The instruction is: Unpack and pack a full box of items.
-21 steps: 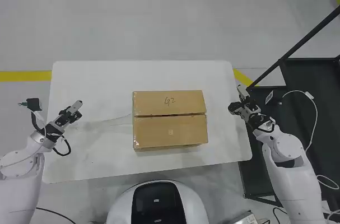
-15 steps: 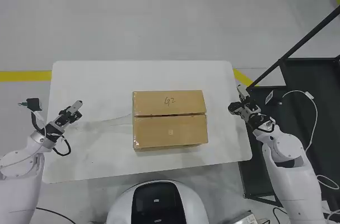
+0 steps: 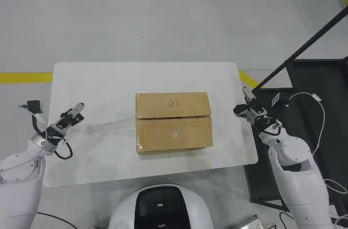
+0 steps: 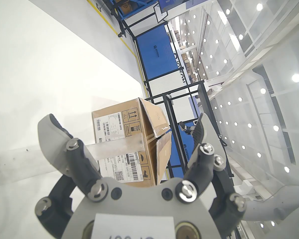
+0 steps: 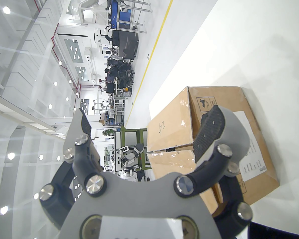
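Still no change: box shut; left fingers and right fingers spread apart, empty, flanking it.

White table, closed cardboard box at centre
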Controlling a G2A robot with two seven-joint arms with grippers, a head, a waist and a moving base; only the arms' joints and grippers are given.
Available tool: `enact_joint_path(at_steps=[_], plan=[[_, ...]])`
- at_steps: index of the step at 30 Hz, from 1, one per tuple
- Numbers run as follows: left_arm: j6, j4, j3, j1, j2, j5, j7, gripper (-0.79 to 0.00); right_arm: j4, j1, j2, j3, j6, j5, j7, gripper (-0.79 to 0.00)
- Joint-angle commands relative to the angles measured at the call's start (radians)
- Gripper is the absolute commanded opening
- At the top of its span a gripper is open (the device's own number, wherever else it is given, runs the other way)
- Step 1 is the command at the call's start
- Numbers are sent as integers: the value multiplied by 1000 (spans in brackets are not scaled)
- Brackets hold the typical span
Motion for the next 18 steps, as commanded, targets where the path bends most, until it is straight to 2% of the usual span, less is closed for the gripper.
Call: enact_joint_path(at_steps=[1,6,8,12,18], plan=[[0,0,0,0,0,0,0,-1,0,0,0,0,0,0,0,-1],[0,0,0,0,0,0,0,0,0,-1,1,-7,1,-24,16,0],[0,0,0,0,0,0,0,0,11,5,8,-24,-9,-94,107,0],[0,0,0,0,0,0,0,0,75,40,16,-22,-38,-69,246,0],[0,0,0,0,0,0,0,0,194,140,38,-15,-2,6,620,0]])
